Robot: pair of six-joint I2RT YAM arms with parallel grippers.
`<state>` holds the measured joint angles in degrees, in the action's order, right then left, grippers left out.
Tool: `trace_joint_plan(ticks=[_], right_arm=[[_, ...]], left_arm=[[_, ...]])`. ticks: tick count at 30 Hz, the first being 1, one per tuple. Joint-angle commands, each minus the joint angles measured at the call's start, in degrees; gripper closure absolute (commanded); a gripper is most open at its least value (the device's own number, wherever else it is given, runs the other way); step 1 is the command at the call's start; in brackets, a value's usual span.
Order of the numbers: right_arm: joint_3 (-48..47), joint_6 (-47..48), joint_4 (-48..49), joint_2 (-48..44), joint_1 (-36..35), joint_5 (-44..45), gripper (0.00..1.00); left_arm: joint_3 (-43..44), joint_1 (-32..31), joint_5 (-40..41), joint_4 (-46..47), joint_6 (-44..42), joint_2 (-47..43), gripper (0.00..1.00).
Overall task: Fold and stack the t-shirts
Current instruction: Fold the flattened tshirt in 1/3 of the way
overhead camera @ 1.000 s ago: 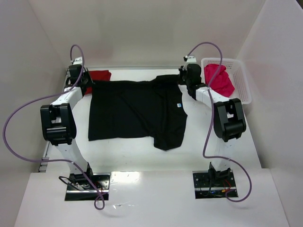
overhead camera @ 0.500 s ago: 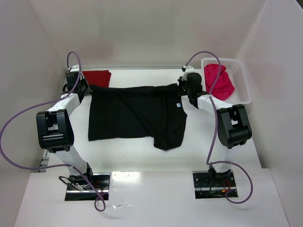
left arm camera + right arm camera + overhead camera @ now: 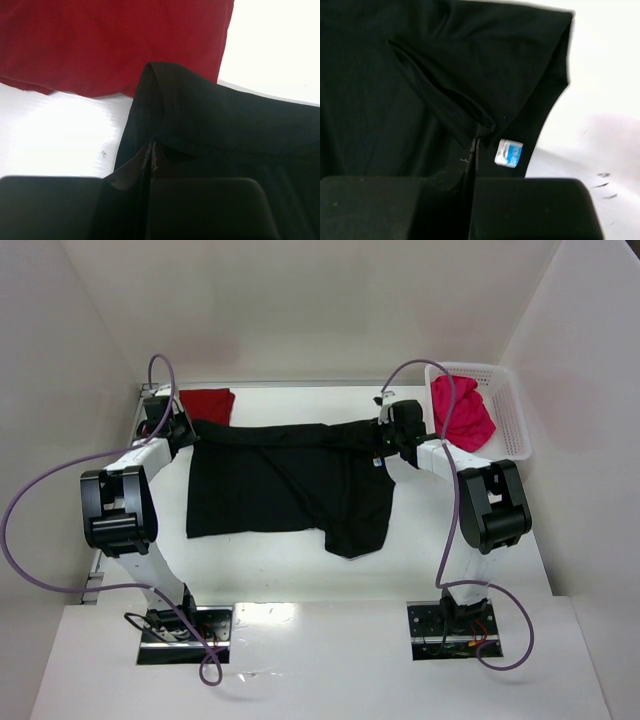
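The white desk (image 3: 300,575) carries everything. The black t-shirt (image 3: 280,490) takes up its middle, spread mostly flat. Its long axis runs left to right across the desk, with a straight edge at the left. The sleeved end is at the right, where one sleeve juts toward the near edge. The cloth is plain, matt and dark, with soft creases. Its far edge is raised off the desk into a rumpled band stretched between the two arms, and the rest of the body lies flat below that band.

A white mesh basket (image 3: 512,415) sits at the far right of the desk, close beside the black shirt. The pink-red t-shirt (image 3: 462,412) is bunched inside it. The dark red t-shirt (image 3: 208,403) lies at the far left corner, just beyond the raised band; the left wrist view shows it smooth and flat right behind the black cloth.

The left tool (image 3: 151,150) is pressed together, pinching a folded corner of the black t-shirt at the band's left end. The right tool (image 3: 475,144) is likewise pressed together on a ridge of black cloth at the band's right end. A small blue-and-white label (image 3: 509,153) lies on the shirt just beside the right tool's fingers.
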<state>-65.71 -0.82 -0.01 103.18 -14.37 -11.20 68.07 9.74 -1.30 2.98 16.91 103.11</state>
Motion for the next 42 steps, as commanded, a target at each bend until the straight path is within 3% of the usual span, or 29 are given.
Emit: trace_joint_plan(ticks=[1, 13, 16, 17, 18, 19, 21, 23, 25, 29, 34, 41, 42], right_arm=[[-2.0, 3.3, -5.2, -2.6, -0.1, -4.3, 1.00], [-1.3, 4.0, -8.7, -1.2, 0.4, -0.9, 0.97], [-2.5, 4.0, -8.7, -1.7, 1.9, -1.5, 0.82], [-2.5, 4.0, -9.2, -1.7, 1.9, -2.2, 0.73], [-2.5, 4.0, -9.2, -3.4, 2.4, -2.2, 0.67], [-2.5, 3.5, -9.2, -4.3, 2.9, -2.2, 0.62], [-3.1, 3.5, -8.7, -6.7, 2.9, -2.2, 0.43], [-5.1, 2.3, -8.7, -7.9, 3.6, -2.2, 0.34], [-8.0, 1.6, -8.2, -7.9, 3.6, -4.0, 0.18], [-11.8, -1.1, -6.1, -4.7, 3.6, -7.6, 0.05], [-17.9, -1.1, -5.7, 3.2, 1.5, -11.4, 0.07], [-24.3, 0.5, -8.6, 14.1, -7.1, -11.0, 0.28], [-25.0, -0.1, -9.2, 15.6, -7.6, -10.3, 0.36]], left_arm=[[-0.8, 0.4, -2.2, 1.3, 0.5, 0.2, 1.00], [-2.4, 0.4, -2.3, -2.4, 0.5, -0.4, 1.00], [-0.6, 0.4, -0.5, -4.7, 0.5, 1.0, 0.98], [-0.1, 0.4, -0.5, -4.7, 0.5, 1.0, 0.96], [0.0, 0.4, -0.5, -5.4, 1.2, 1.0, 0.92], [0.0, 0.4, 0.4, -5.4, 1.2, 1.0, 0.77], [-0.6, 0.9, 1.7, -5.4, 2.5, 0.2, 0.62], [0.0, 1.5, 1.7, -5.4, 2.5, -0.4, 0.44], [1.4, 2.2, 1.2, -5.4, 3.6, -0.9, 0.32], [5.9, 2.7, -0.4, -5.9, 3.6, -0.9, 0.20], [8.7, 2.7, -11.3, -3.1, 2.1, -1.5, 0.15], [10.6, 2.7, -17.8, -1.6, 1.5, 2.6, 0.16], [10.0, 2.2, -17.8, -1.0, 1.5, 3.3, 0.16]])
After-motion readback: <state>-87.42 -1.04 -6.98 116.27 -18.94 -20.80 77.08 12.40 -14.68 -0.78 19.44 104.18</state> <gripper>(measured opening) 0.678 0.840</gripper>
